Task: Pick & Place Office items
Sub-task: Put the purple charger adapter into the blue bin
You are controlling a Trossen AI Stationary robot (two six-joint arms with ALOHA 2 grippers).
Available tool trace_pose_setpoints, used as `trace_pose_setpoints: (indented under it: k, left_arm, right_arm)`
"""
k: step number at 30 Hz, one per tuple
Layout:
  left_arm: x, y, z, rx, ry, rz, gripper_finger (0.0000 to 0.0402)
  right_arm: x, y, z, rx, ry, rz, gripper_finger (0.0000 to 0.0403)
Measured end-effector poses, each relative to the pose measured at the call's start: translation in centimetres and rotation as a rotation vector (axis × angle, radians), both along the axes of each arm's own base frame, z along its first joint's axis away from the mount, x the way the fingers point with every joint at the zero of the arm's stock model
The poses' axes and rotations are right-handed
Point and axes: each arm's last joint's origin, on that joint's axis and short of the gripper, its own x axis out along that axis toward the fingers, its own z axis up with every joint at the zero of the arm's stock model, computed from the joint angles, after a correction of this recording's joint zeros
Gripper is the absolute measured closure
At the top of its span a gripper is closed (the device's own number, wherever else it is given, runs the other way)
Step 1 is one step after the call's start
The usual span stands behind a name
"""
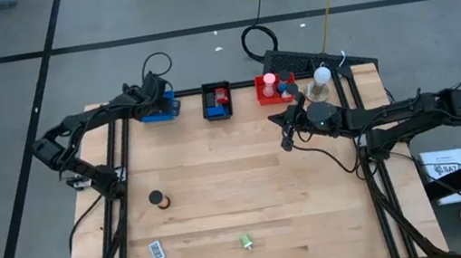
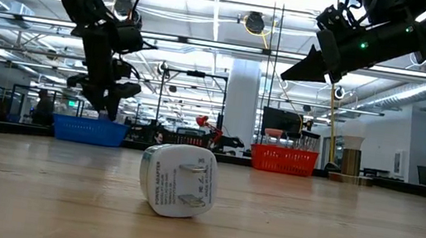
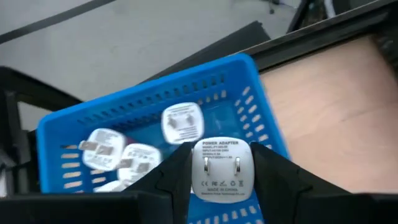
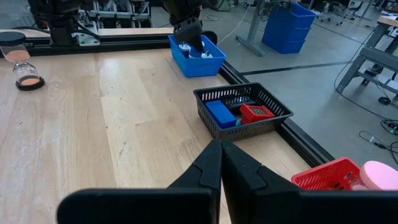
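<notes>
Left end effector (image 3: 214, 180) clamps a white power adapter (image 3: 221, 168) over the blue tray (image 1: 160, 109) at the bench's far edge; placing step; next, release; right end effector (image 4: 220, 167) shut, empty.

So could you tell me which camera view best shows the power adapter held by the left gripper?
The left wrist view: the power adapter fills the gap between the left gripper's fingers, above the blue basket. In the high, low and right wrist views the gripper hides it.
</notes>
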Motion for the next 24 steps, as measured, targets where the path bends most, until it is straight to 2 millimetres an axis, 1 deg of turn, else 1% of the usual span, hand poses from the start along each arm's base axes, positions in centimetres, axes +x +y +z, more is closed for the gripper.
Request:
trace_pose_setpoints:
  k: [7,11,15,24]
  left_arm:
    - [0.4,0.0,0.1,-0.003,-0.048,-0.027,0.0263]
    - [0.0,-0.3,-0.9,-0.002,-0.056,-0.020,0.0263]
    - [-0.6,-0.3,-1.9,-0.022,-0.109,-0.025,0.0263]
    - [-0.7,-0.3,-2.1,-0.022,-0.106,-0.036,0.0263]
  right_arm:
    - [0.0,0.0,0.0,0.000,0.000,0.000,0.0403]
    - [0.0,0.0,0.0,0.000,0.000,0.000,0.0403]
    - [0.0,0.0,0.0,0.000,0.000,0.000,0.0403]
    - [0.0,0.0,0.0,0.000,0.000,0.000,0.0403]
